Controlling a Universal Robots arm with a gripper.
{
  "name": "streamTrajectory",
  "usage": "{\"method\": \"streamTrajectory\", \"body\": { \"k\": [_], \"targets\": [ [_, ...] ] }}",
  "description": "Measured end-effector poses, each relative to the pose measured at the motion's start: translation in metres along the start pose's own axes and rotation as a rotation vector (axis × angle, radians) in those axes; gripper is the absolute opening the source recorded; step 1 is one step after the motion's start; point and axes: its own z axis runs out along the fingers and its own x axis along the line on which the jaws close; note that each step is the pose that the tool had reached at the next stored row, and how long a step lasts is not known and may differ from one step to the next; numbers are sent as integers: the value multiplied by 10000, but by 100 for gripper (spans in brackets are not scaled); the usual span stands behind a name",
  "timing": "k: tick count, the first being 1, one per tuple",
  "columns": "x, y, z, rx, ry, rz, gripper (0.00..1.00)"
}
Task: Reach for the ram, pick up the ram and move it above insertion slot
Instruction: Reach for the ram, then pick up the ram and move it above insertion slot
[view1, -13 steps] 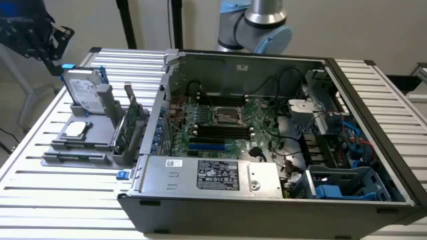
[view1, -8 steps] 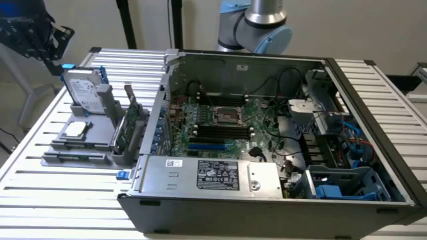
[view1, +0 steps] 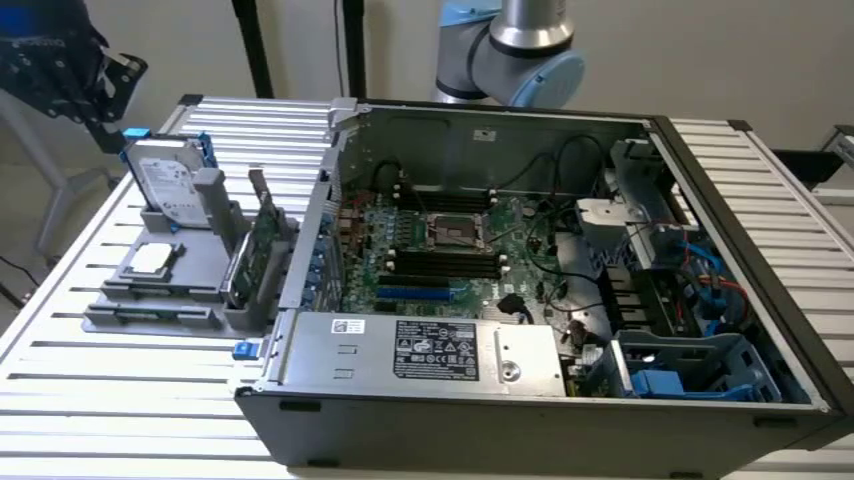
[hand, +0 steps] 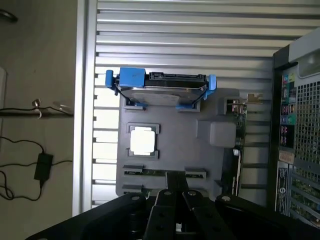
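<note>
1. Start at the near edge of the gray holder (view1: 171, 292), which sits on the counter (view1: 120, 400) at the exterior view's left. Find the ram (hand: 145, 172) there, lying lengthwise in a narrow slot with its thin green edge up and not yet lifted.
2. Note the hand (hand: 176, 192) in the wrist view, hanging over the middle of that slot. Fingers pressed together, narrow, holding nothing. The tips do not touch the ram.
3. Expect a light, stiff, thin stick. Probably brittle if bent or twisted, with small chips on its faces that would not take scraping. Likely smooth enough on those faces to slip under a weak pinch.
4. Best taken, at a guess, at mid-length, pinching the two flat faces near the upper edge. Keep clear of the contact edge down in the slot, and lift straight so nothing binds.
5. Farther back on the holder, see a square processor chip (view1: 154, 258), then a hard drive (view1: 171, 180) in blue brackets, propped upright at the far end. On the holder's right side, see a larger green card (view1: 260, 255) standing on edge.
6. Just right of the holder, see the open computer case (view1: 534, 420), with dark memory slots (view1: 447, 262) on the board inside. Beyond its far wall, see the arm (view1: 527, 50).
</note>
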Motion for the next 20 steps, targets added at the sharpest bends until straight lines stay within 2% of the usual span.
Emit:
{"method": "streamTrajectory", "body": {
  "k": [11,14,20],
  "targets": [
    [18,-492,-29,-3,-2,-5,11],
    [20,-601,-29,-2,1,-27,11],
    [20,-620,-25,-17,2,-45,11]
  ]
}}
